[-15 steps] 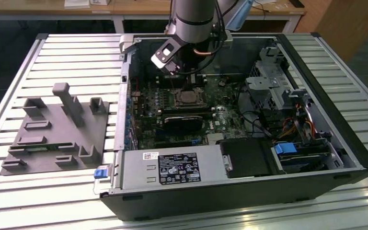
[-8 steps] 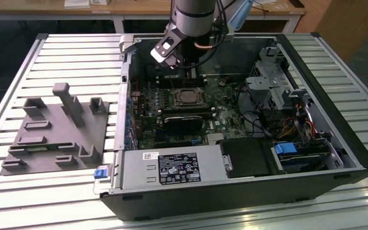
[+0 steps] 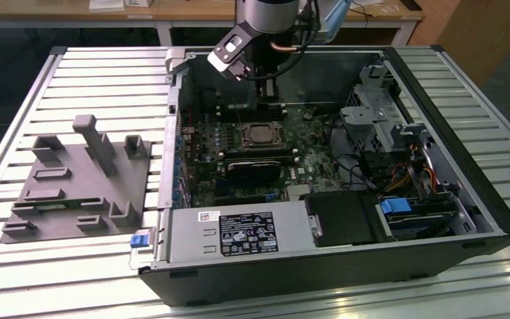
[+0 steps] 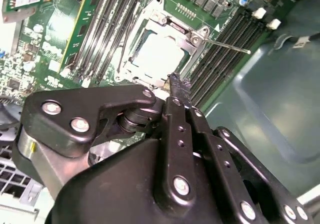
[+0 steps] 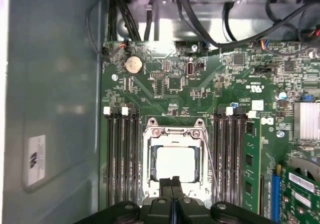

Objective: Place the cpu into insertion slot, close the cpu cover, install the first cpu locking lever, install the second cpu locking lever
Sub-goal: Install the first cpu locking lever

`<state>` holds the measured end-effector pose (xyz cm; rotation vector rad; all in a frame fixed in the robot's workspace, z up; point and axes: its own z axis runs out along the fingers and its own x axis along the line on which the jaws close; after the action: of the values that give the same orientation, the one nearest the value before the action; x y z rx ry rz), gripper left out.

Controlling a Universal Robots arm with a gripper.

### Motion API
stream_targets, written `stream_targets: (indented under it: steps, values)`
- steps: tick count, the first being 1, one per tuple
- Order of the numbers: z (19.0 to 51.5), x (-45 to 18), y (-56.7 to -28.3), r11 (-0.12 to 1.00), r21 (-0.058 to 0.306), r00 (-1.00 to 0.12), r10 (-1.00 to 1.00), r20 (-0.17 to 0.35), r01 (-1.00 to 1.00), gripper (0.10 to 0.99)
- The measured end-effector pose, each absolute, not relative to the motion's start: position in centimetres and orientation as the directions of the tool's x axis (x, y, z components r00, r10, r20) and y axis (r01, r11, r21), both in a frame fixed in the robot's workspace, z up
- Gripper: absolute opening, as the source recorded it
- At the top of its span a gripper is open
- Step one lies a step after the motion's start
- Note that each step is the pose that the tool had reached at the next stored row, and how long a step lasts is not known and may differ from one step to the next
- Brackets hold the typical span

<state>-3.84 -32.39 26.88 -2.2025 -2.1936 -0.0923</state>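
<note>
Holds nothing in gripper (image 5: 171, 180), fingers (image 5: 166, 185) shut, tips over cpu cover (image 5: 148, 156) edge. Shows cpu (image 5: 175, 163) seated under cover w/ lever (image 4: 227, 46) sticking out.

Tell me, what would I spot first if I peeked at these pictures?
First, the big open computer case on the slatted table, with the robot arm reaching down into it. Up close in the first wrist view, the shiny cpu sits framed by the cpu cover, with the black gripper shut right at the cover's edge.
</note>
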Motion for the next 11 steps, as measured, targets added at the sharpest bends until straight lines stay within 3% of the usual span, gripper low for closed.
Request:
stream_targets:
  steps: [11]
  values:
    - [26.88,-3.84,-32.39,0.175,0.019,-0.176,0.982,0.064,0.984,0.118]
